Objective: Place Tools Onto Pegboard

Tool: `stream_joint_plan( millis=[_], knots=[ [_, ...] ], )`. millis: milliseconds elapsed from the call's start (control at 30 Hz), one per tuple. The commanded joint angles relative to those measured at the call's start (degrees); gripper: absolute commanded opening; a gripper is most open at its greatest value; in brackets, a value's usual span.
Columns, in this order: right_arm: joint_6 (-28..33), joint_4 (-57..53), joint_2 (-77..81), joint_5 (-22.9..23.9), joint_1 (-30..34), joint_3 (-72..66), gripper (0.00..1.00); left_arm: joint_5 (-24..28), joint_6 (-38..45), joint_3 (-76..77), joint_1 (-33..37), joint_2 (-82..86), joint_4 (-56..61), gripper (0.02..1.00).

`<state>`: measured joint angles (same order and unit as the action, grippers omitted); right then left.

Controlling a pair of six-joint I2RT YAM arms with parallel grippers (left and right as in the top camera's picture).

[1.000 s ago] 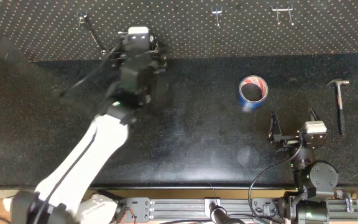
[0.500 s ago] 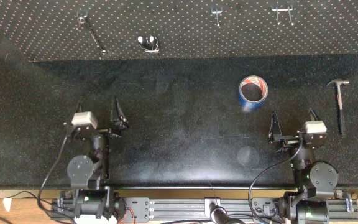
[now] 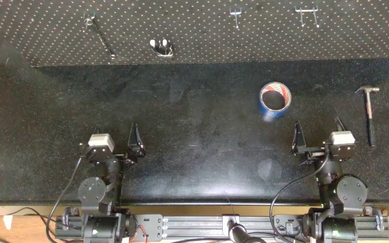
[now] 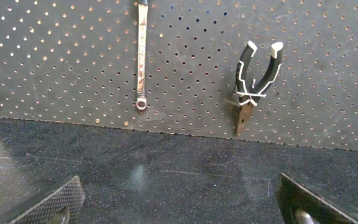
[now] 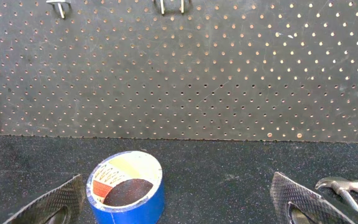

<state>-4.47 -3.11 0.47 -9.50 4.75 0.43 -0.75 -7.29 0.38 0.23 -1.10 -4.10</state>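
Seen from above, your job stands half done: one wrench (image 3: 100,34) and one pair of pliers (image 3: 161,46) hang on the pegboard (image 3: 201,40), while one blue tape roll (image 3: 275,100) and one hammer (image 3: 368,111) lie on the table (image 3: 201,135), well apart from each other on the right-hand side. Two bare hooks (image 3: 235,13) wait at the board's upper right for them, by my judgement. The left gripper (image 3: 115,135) and the right gripper (image 3: 317,128) both sit low near their bases, each empty with its fingers spread wide. From the left wrist, you look straight at the two hung tools: the wrench hangs upright from its peg, and the pliers hang beside it, handles up and nose down, just above the table's back edge; this arm's fingers (image 4: 48,202) stand far apart with nothing between them. From the right wrist, the tape roll lies flat in front of the wide-set fingers (image 5: 48,202), the hammer's head peeks in at one side, and the two free hooks sit high on the board; two tools are left to hang, both nearest your right arm
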Motion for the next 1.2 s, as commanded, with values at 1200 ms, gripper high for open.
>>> stream_joint_plan(
  millis=[1200],
  knots=[
    [-12.4, -50.9, 79.4, 1.4, -16.6, 68.5, 0.976, 1.5, 0.7, -0.1, 0.1, 0.9, -0.6, 0.996]
  ],
)
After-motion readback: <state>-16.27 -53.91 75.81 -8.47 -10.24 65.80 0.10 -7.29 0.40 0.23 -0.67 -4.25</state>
